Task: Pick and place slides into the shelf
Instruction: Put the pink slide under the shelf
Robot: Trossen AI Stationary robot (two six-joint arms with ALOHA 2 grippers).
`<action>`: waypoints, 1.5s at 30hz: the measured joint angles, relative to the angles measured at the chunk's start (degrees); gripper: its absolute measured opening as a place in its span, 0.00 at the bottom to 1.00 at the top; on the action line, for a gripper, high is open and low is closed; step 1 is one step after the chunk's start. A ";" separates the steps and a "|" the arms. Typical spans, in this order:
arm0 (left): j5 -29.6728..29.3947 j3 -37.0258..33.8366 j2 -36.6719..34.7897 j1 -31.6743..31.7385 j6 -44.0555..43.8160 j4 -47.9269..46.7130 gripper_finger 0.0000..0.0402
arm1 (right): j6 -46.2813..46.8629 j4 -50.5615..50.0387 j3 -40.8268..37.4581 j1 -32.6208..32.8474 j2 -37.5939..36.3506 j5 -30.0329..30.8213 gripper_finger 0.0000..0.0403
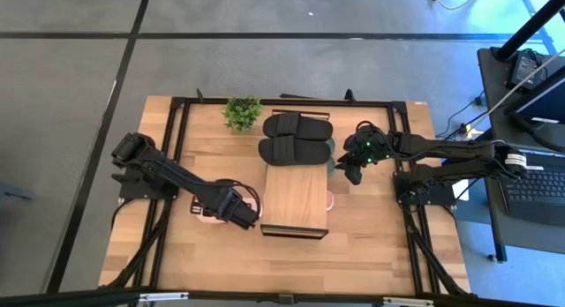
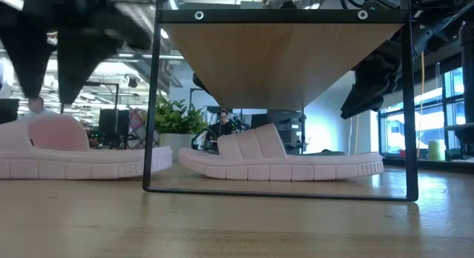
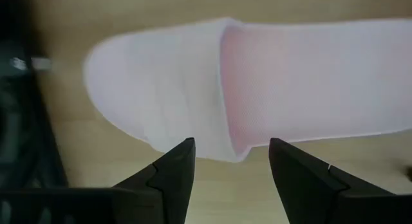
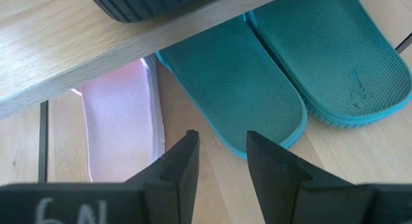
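The shelf [image 1: 296, 201] stands mid-table, with a pair of black slides [image 1: 296, 138] lying across the far part of its plank top. One pink slide [image 2: 281, 158] rests on the table under the shelf. The other pink slide [image 3: 193, 89] lies on the table to the shelf's left. My left gripper [image 3: 230, 153] hovers open above this one, near its strap edge. Two dark green slides [image 4: 257, 76] lie side by side at the shelf's right, their front parts hidden under the plank. My right gripper [image 4: 222, 143] is open just above their heel ends.
A small potted plant [image 1: 242, 113] stands at the table's far side, left of the black slides. The shelf's dark metal legs [image 2: 152, 102] stand between the two pink slides. Bare tabletop [image 1: 291, 263] lies toward the near edge.
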 joint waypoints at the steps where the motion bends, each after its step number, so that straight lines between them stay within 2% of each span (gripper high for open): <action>1: -0.72 1.42 0.00 -0.21 0.04 -1.98 0.47 | 0.00 0.00 0.00 -0.01 0.00 0.00 0.32; 5: -1.31 7.29 0.00 -1.41 0.06 -15.16 0.47 | 0.00 0.00 0.00 0.00 0.00 0.00 0.32; 7: 0.69 8.35 -0.23 -1.96 0.66 -18.63 0.47 | 0.00 -0.02 0.02 0.00 0.00 0.00 0.32; 10: 3.63 5.99 -2.64 -2.53 4.61 -17.00 0.47 | 0.02 0.03 0.00 0.00 0.00 0.00 0.32; 18: 6.35 -6.17 -6.83 -4.60 -6.29 -17.71 0.47 | 2.80 -0.07 0.00 0.00 0.00 -0.54 0.32; 21: 3.88 -9.29 -8.14 -4.77 -10.05 -17.95 0.47 | 2.78 0.09 0.00 -0.02 0.00 -0.13 0.32; 25: -4.86 -12.48 -8.87 -2.97 -13.85 -13.37 0.47 | 2.89 2.04 0.00 -0.01 0.00 -0.09 0.32; 32: -16.44 -16.61 -9.25 3.31 -10.92 -0.96 0.47 | 3.04 5.83 0.00 0.00 0.02 -0.02 0.32; 38: -16.62 -19.65 -9.25 9.37 -10.34 2.85 0.47 | 4.66 6.25 0.00 -0.01 0.02 0.09 0.32; 45: -16.43 -23.99 -9.22 13.30 1.09 23.37 0.47 | 6.05 6.25 0.00 -0.02 0.02 0.09 0.32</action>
